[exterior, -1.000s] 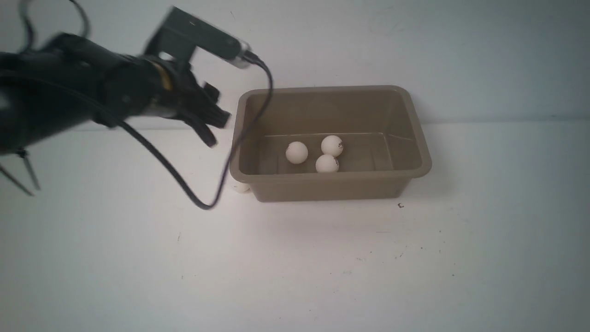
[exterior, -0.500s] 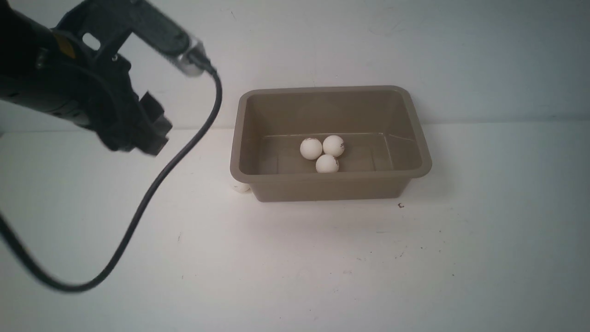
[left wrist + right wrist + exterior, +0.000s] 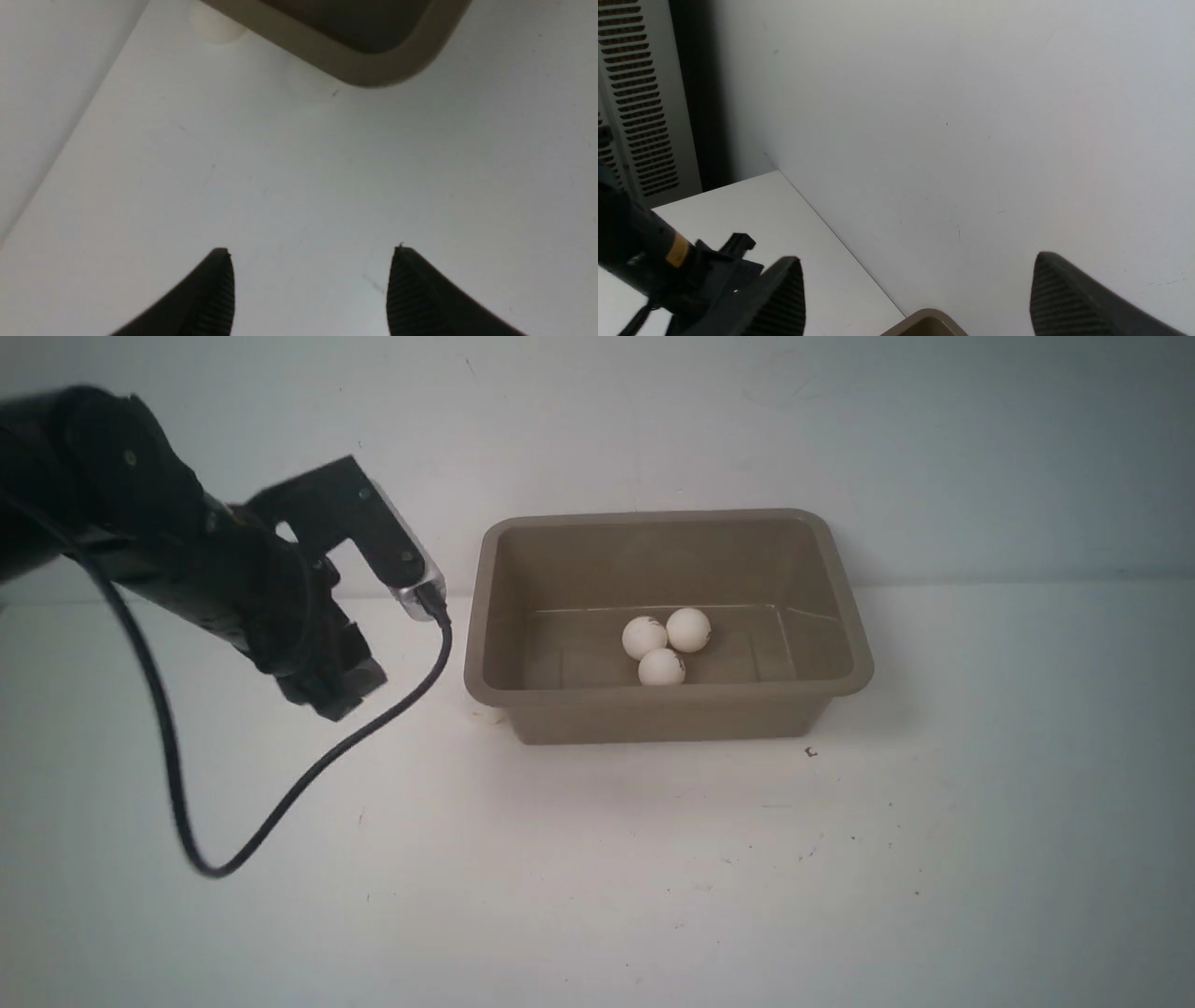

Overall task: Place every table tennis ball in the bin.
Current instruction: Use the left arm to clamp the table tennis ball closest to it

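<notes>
Progress: three table tennis balls (image 3: 662, 666) have rolled together in the bin (image 3: 667, 709); left end effector (image 3: 310, 261), spread and empty, has dropped toward the stray ball (image 3: 215, 25) beside it.

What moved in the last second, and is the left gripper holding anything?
The left gripper backed away from the bin to the left and now hangs over the table, open and empty. Inside, the leftmost ball rolled right against the other two, nudging the far ball right. The bin, the near ball and the ball outside stayed put.
</notes>
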`<action>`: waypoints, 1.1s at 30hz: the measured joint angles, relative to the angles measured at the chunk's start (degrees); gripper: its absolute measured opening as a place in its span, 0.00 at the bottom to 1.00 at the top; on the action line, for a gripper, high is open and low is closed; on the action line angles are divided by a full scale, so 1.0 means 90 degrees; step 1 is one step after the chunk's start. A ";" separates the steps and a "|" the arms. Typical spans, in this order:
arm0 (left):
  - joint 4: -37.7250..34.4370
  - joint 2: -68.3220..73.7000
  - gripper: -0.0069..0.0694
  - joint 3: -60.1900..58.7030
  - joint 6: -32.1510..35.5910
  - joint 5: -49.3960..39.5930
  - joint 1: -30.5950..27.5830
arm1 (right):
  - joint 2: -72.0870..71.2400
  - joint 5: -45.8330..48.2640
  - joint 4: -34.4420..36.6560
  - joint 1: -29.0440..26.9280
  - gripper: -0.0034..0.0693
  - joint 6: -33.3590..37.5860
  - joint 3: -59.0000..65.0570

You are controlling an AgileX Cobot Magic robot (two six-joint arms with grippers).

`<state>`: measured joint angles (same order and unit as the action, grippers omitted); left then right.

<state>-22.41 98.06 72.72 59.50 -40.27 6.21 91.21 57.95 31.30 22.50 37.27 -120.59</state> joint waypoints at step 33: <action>-0.7179 0.2829 0.61 0.0063 0.8001 -0.0598 -0.0926 | 0.0000 0.0177 -0.0634 0.0000 0.86 0.0205 0.0000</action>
<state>-87.02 123.52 73.29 131.51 -45.65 -2.12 91.21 59.54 25.59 22.50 39.12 -120.59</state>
